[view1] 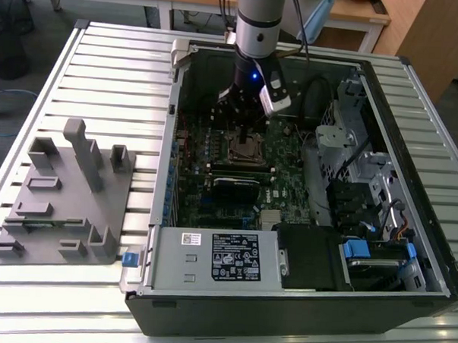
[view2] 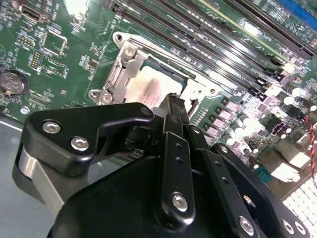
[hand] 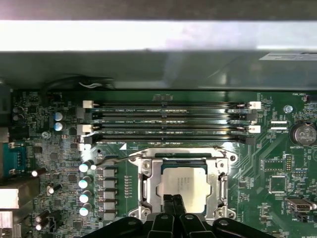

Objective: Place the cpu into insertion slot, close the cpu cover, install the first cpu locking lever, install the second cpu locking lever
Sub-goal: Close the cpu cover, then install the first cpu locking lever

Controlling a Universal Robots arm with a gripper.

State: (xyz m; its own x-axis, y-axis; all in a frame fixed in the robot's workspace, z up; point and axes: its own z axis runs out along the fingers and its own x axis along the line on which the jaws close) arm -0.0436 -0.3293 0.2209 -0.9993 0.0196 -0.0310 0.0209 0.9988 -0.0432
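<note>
Dull silver-grey square cpu [hand: 187,184] sits in the black-rimmed insertion slot [hand: 181,162], with the thin silver windowed cpu cover [hand: 148,181] down over it. The black gripper [hand: 173,201] hangs at the cover's edge, jaws pinched together and empty. Latching step, I reckon, and it needs a firm, well-aimed push.

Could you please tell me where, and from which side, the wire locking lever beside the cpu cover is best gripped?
Probably at the free end of the locking lever, which juts past the cpu cover toward the capacitors. It is thin wire lying low over the board, so come from above and pinch across it; the rest hugs the frame.
</note>
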